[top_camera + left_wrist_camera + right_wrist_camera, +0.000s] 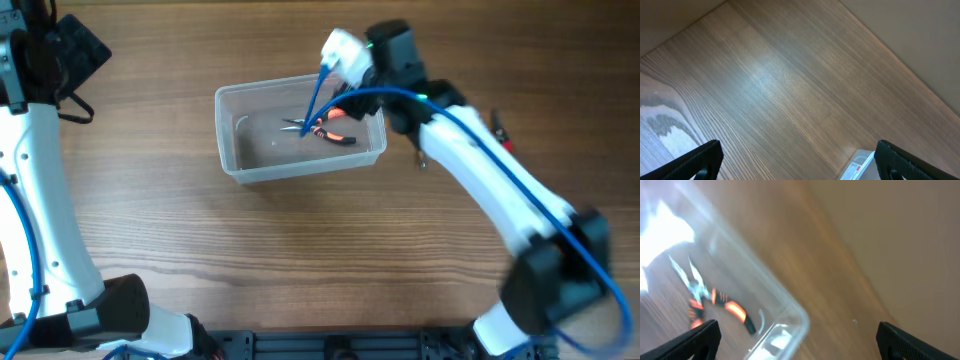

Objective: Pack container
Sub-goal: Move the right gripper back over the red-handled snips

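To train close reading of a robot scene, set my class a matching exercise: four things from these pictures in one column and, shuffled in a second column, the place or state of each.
Column 1
1. container
2. pliers
3. left gripper
4. right gripper

Column 2
A. open, above a corner of the container
B. clear plastic, standing on the table
C. lying inside the container
D. open, over bare wood away from the container

Pairs: 1-B, 2-C, 3-D, 4-A
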`<state>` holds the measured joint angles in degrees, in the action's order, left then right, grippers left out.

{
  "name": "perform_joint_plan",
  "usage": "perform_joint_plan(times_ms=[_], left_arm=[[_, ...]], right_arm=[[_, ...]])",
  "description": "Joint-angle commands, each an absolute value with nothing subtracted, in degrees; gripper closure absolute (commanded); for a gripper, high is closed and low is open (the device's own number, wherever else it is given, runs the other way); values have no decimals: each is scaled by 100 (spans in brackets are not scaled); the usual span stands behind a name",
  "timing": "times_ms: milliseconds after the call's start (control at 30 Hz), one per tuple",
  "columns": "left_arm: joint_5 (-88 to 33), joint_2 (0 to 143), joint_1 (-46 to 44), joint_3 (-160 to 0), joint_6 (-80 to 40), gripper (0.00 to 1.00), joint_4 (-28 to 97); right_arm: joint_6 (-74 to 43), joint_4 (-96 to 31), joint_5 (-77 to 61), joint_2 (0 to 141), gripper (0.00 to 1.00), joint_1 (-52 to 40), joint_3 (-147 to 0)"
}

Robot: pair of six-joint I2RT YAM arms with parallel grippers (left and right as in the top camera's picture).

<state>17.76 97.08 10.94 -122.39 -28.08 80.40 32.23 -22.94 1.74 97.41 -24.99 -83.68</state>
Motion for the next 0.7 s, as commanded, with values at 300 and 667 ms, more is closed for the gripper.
perform_joint_plan(times_ms=[300,667], left_arm=[[1822,9741,1116,-12300,-2698,0,8044],[1822,9741,1116,-12302,-2698,0,8044]], right_arm=[[604,-4462,215,7697,0,-443,-8565],[-755,-5463,-611,9682,1,1929,-8392]])
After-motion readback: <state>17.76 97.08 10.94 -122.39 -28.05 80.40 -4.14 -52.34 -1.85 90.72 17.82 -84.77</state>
